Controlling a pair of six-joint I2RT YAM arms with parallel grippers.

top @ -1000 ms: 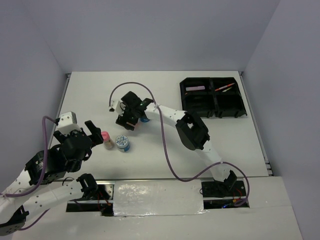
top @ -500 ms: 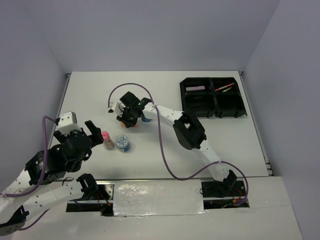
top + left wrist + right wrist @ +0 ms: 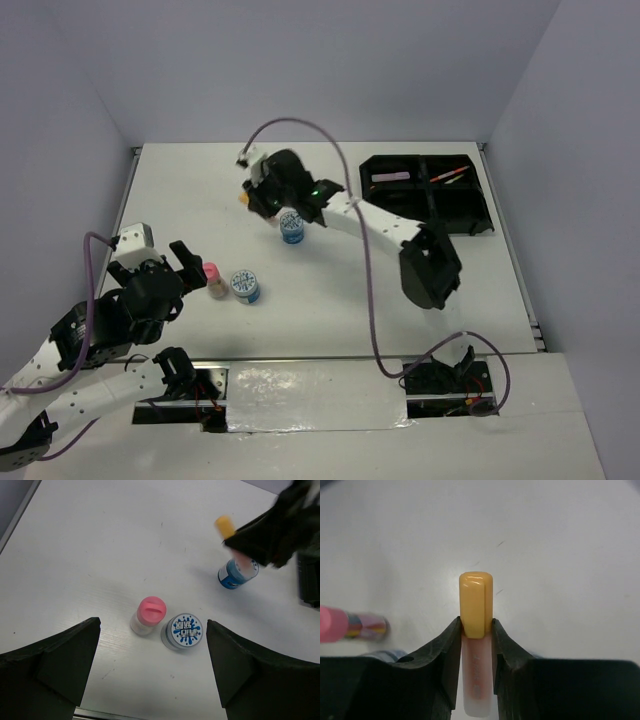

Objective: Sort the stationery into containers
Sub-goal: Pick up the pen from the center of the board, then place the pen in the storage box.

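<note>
Right end effector (image 3: 476,630) is pinched narrow on an orange-capped, pale-barrelled plastic pen (image 3: 476,611), held off the worktop (image 3: 460,290) near the middle of its far edge. Left end effector (image 3: 152,627) is spread wide and empty near the left corner.

To do it well: keep the pinch firm, carry level to the black four-compartment plastic tray (image 3: 427,200) in the far right corner, release low.

Count: one held pen, three tray pens (image 3: 390,177), two round blue tubs (image 3: 245,286), one pink-capped bottle (image 3: 213,280), one tray.
</note>
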